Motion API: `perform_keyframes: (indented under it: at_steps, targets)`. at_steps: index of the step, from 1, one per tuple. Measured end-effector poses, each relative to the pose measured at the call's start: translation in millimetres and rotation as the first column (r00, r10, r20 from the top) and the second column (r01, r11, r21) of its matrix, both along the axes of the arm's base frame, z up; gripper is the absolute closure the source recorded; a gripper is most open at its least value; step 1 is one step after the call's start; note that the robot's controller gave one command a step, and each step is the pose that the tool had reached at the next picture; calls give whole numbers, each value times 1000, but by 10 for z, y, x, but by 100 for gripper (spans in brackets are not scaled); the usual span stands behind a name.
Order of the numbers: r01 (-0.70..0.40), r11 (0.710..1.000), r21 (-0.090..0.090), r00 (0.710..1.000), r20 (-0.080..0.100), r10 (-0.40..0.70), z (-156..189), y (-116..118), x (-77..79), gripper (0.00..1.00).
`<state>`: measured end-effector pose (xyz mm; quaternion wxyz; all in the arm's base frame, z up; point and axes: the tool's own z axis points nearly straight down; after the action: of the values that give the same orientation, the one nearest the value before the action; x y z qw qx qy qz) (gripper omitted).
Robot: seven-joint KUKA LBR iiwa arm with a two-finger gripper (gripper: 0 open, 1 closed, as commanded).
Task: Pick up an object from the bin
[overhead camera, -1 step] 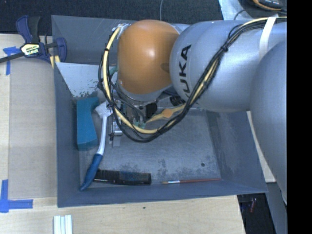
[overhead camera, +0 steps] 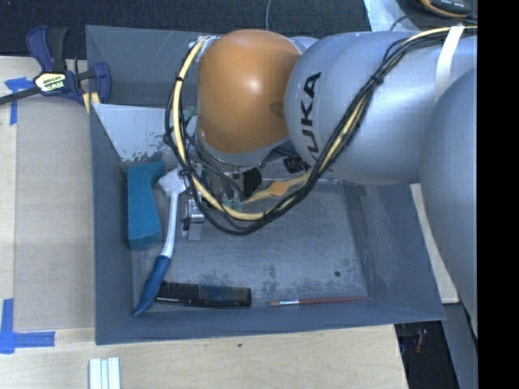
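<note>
The arm fills the upper right of the frame and bends down into the grey bin, its orange cover at upper centre and looped cables beneath; judged from this pose, the step in hand is the approach, with nothing lifted yet. The gripper hangs low at left of centre; whether it is apart or together cannot be told. Nearest it are the blue block at the bin's left and the white-and-blue brush, whose handle runs just beside the gripper toward the lower left corner. The next move likely calls for settling squarely over one of these and closing on it. Along the bottom lie a black comb and a thin red stick, well apart from the gripper.
</note>
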<state>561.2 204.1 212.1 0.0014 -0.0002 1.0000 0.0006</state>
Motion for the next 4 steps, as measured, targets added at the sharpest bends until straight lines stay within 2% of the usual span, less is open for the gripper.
perform_keyframes:
  at_steps: [1, 2, 3, 4]
  targets:
    - [-49, 999, 1, 999, 5, 49, -546, -60, 11, 0]
    - [-229, 973, 0, 973, 13, 229, -1279, 37, -428, 0]
    - [-180, 984, -8, 983, -15, 180, -1404, 116, 220, 0]
    - [-184, 983, -7, 983, -2, 184, -1426, 57, -705, 100]
